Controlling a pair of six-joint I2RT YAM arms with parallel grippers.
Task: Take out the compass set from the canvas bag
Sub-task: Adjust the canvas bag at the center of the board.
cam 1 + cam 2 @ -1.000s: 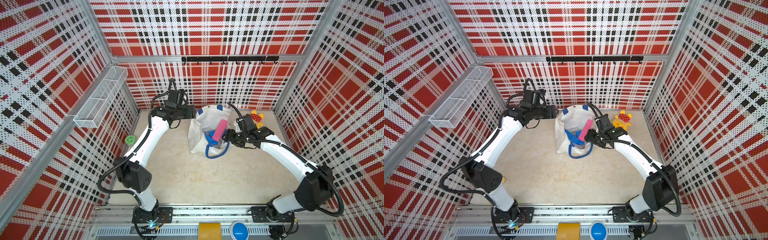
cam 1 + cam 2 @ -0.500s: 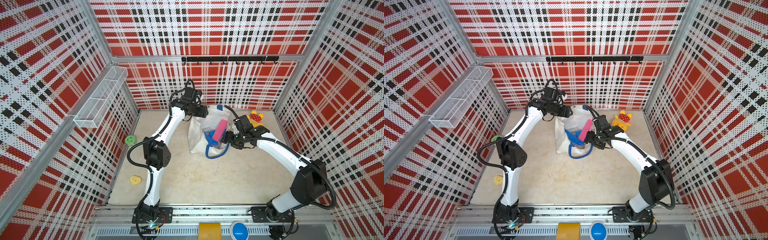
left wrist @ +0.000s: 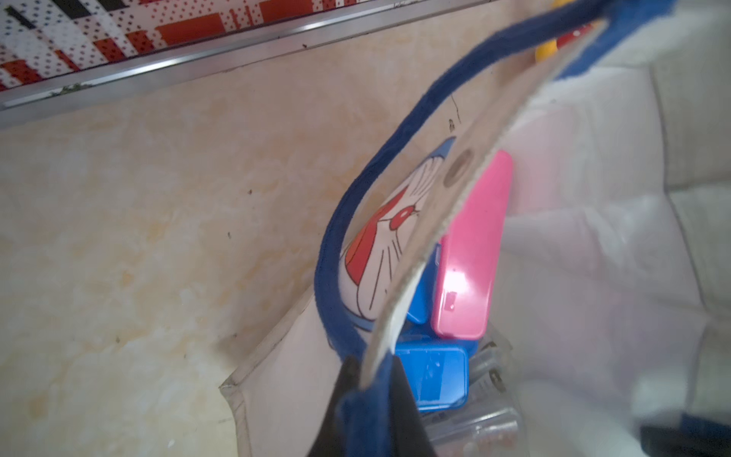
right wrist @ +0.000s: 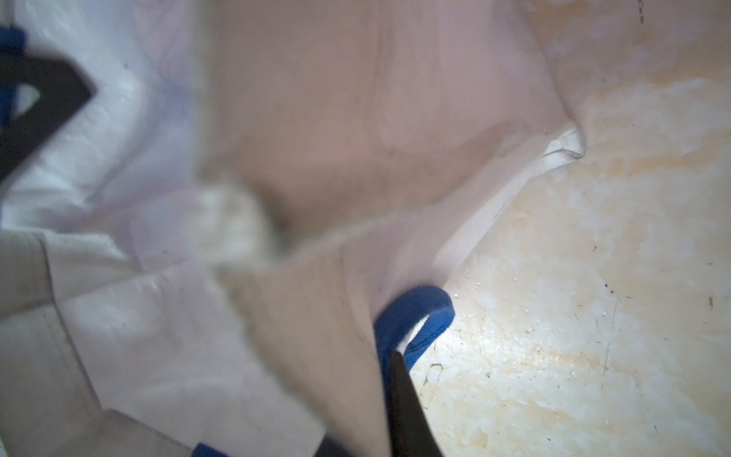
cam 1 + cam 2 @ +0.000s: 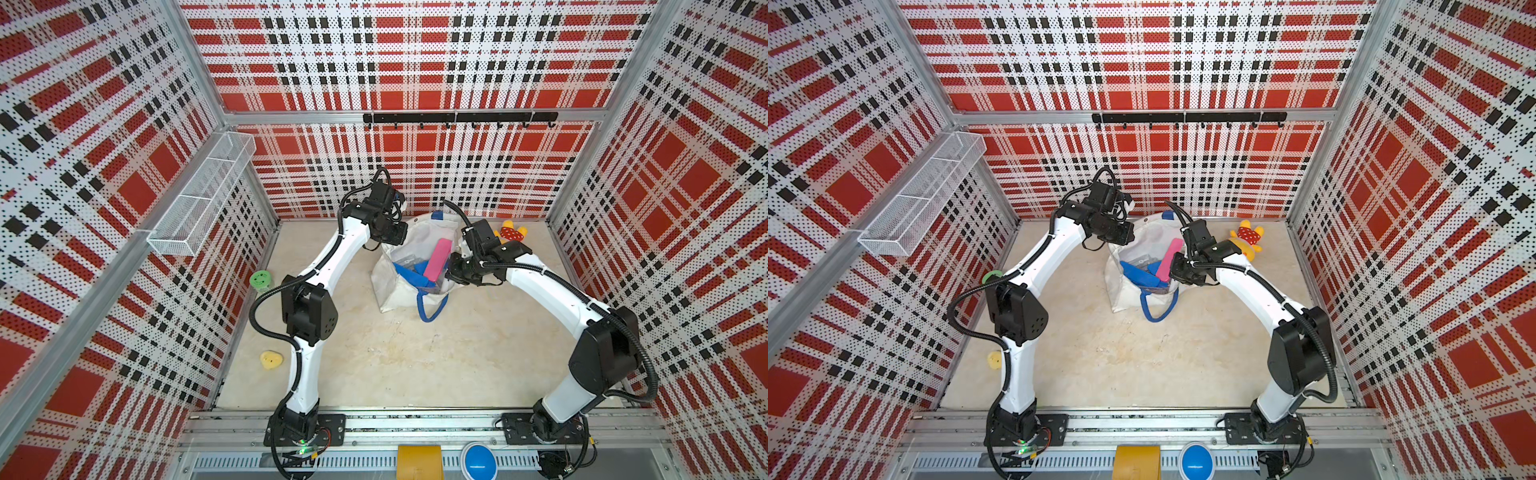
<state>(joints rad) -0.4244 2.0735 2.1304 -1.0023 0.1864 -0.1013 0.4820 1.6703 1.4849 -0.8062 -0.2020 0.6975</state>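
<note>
Left gripper (image 3: 368, 380) pinches canvas bag (image 5: 392, 289) rim, right gripper (image 5: 451, 272) pinches opposite rim; mouth open. Compass set inside canvas bag among cases (image 3: 431, 376), which one unclear; right gripper just beside leaning pink case (image 5: 437, 259).

A back wall (image 5: 415, 62) and two side walls of perforated panels, printed in red, white and black plaid, close in the space in both top views. Bare metal posts (image 5: 193, 62) stand in the corners. A black hook rail (image 5: 457, 117) runs across the back wall, and a white wire basket (image 5: 203, 195) hangs on the left wall (image 5: 83, 124). The floor (image 5: 415, 365) is pale beige and marbled, with faint scuffs. A metal rail (image 5: 415, 426) edges the front. The light is bright and even.
</note>
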